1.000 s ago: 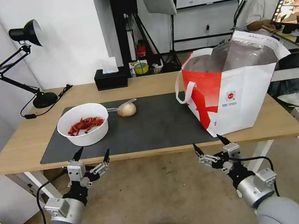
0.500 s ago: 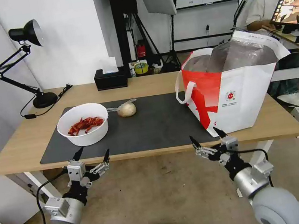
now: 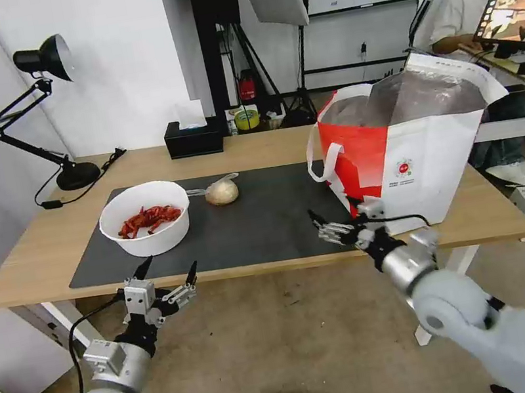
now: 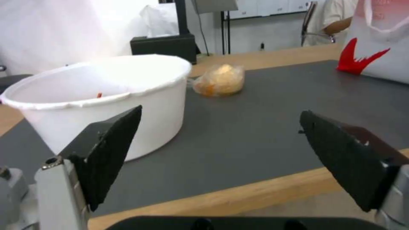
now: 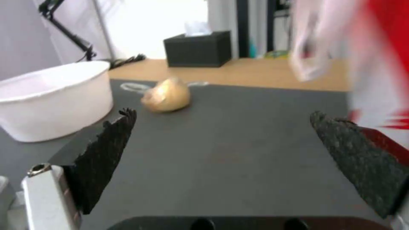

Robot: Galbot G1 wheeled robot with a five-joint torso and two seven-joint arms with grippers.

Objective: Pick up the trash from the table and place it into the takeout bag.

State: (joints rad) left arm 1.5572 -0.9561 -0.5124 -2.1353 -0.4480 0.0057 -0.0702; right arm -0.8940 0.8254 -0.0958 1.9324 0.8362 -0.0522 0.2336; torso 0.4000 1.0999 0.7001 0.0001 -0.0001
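The right arm has swung up and forward since half a second ago — its right gripper [image 3: 336, 219], then below the near table edge, now hangs over the near right part of the dark mat [image 3: 266, 222], fingers spread wide and holding nothing, just left of the takeout bag [image 3: 416, 159]. The left gripper [image 3: 168, 274] has barely shifted; it waits below the table's [image 3: 46, 257] near left edge, its fingers also apart and empty.

The takeout bag is the largest thing, standing upright at the right end of the table, white with a red panel and small round logo, its silver-lined mouth open upward and a white strap looping off its left side. Left on the mat sits the white round bowl [image 3: 145, 218], upright, red scraps in its bottom. Just right of it and slightly farther lies the clear bag with a pale lump [image 3: 222, 191] — its long axis runs left-right, the twisted plastic tail reaching left toward the bowl's rim.
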